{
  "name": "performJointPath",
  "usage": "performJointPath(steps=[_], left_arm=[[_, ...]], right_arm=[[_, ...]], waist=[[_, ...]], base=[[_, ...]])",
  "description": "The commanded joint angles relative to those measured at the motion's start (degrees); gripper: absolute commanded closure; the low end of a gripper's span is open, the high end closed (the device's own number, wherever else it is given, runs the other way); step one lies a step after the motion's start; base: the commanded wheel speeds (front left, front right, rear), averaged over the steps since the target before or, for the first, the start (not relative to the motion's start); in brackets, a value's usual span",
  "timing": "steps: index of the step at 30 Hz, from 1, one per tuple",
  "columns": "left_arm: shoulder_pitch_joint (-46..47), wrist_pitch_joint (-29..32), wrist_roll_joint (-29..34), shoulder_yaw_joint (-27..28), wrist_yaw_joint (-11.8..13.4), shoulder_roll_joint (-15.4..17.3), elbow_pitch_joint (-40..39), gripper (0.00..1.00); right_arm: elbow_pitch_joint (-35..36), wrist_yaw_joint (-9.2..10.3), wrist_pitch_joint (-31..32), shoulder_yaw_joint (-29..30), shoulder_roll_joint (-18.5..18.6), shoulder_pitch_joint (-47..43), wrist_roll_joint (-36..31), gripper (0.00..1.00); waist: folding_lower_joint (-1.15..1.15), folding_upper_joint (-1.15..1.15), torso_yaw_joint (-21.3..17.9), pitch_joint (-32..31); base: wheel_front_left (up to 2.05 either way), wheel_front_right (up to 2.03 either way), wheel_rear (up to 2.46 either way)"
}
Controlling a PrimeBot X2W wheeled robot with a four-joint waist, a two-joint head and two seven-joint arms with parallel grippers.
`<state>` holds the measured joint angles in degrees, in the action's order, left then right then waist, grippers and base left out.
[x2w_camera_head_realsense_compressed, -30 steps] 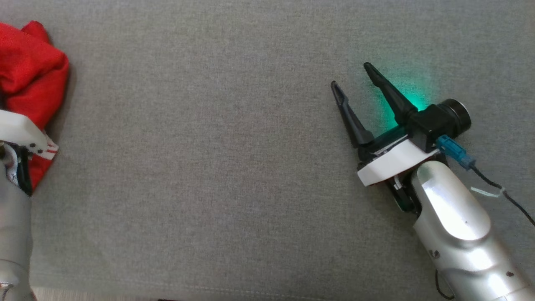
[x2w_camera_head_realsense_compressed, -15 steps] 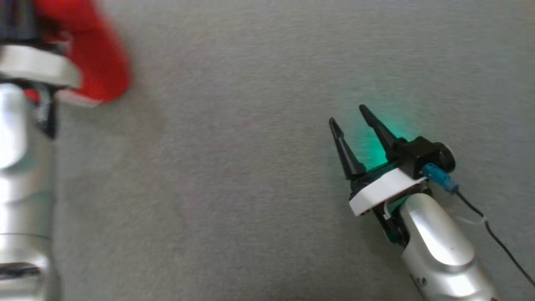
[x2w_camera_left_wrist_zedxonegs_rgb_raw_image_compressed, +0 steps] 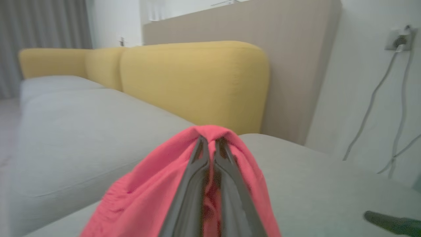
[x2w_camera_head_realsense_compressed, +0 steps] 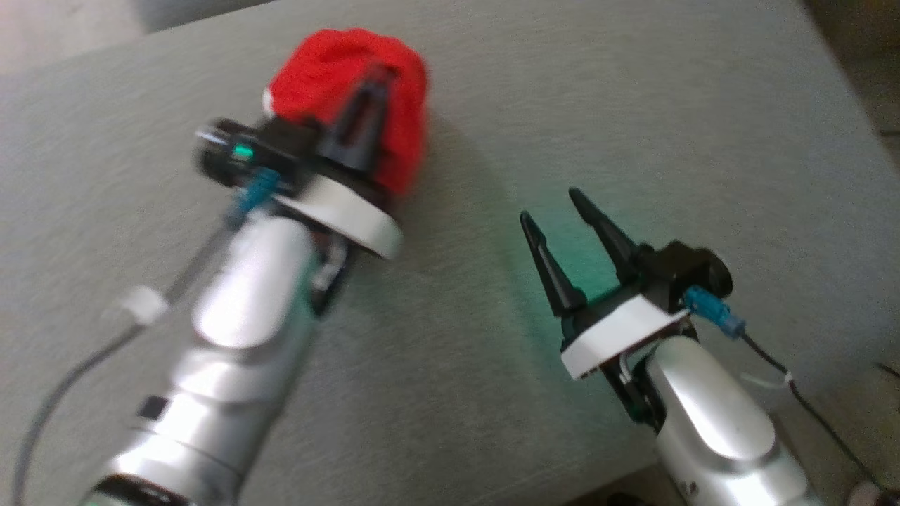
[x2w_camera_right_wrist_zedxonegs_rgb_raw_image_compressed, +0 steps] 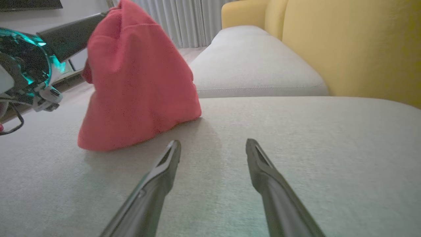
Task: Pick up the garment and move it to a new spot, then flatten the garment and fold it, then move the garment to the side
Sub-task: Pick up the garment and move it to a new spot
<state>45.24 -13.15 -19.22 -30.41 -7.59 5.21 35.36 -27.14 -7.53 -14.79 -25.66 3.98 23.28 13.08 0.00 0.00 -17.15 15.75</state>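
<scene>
Now step one — L gripper (x2w_camera_head_realsense_compressed: 367,116) clamped on red garment (x2w_camera_head_realsense_compressed: 330,67), hem touching sofa seat (x2w_camera_head_realsense_compressed: 633,105) near its far edge; R gripper (x2w_camera_head_realsense_compressed: 548,207) spread wide, empty. Next, prob.: lower it mid-seat, release, then flatten.

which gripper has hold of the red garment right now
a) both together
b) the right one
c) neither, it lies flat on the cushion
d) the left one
d: the left gripper has its fingers closed on a bunched peak of the red garment, while the right gripper stands open over the grey cushion, apart from the cloth.
</scene>
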Motion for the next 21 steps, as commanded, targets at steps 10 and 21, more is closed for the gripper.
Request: performJointPath(steps=[10, 21], left_arm=[[-3.67, -1.57, -8.96, -8.09, 0.21, -2.21, -2.05, 1.00], [-13.13, -1.83, -5.31, -0.92, 5.11, 0.72, -4.28, 0.00]], right_arm=[[1.22, 0.04, -0.21, -0.42, -1.09, -3.51, 1.58, 0.00], [1.07, 0.04, -0.21, 5.02, -1.10, -3.98, -1.84, 0.00]], waist=[[0.00, 0.00, -5.61, -3.15], [0.00, 0.00, 2.26, -4.25]], base=[[0.00, 0.00, 0.00], [0.00, 0.00, 0.00]])
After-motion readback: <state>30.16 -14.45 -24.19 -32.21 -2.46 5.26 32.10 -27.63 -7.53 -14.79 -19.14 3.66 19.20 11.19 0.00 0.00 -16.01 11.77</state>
